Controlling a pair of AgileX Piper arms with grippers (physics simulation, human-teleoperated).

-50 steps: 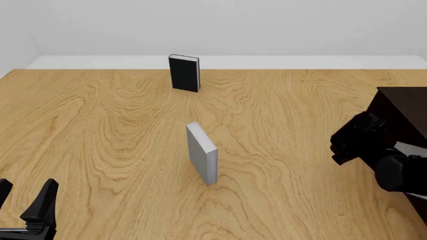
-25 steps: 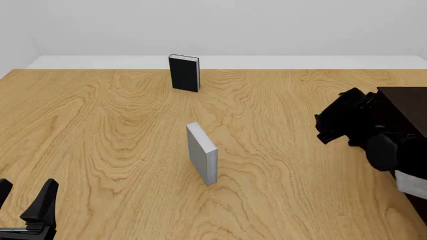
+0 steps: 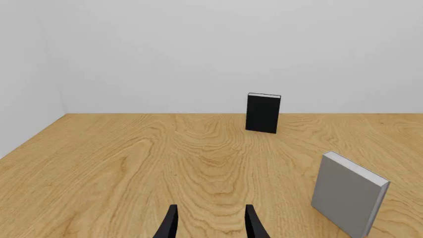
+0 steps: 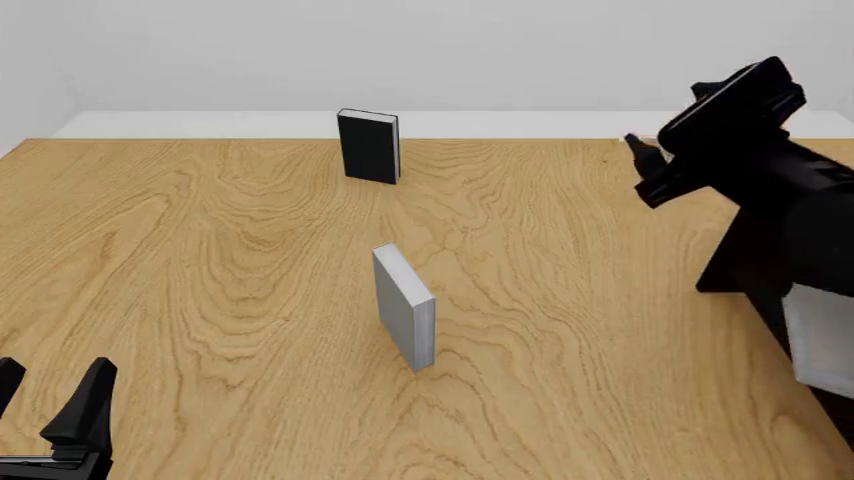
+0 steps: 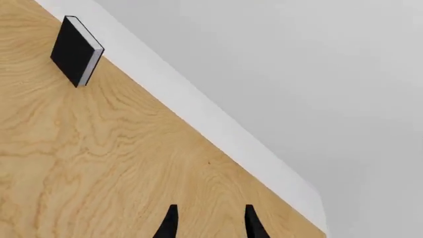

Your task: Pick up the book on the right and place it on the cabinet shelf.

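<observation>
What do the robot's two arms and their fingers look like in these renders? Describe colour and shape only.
Both are matte black. The right arm is bulky and rounded, with a blocky black wrist. The left gripper and right gripper each have two slim, tapering black fingers. No cables or markings show.

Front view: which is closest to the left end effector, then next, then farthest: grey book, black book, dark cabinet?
1. Grey book, mid-table, upright, right of and beyond the left end effector.
2. Black book, near the table's far edge.
3. Dark cabinet, at the right edge.

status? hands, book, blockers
Both hands open, empty. Grey book upright mid-table, untouched. Right hand high, well off it. Path clear; black book far back.
</observation>
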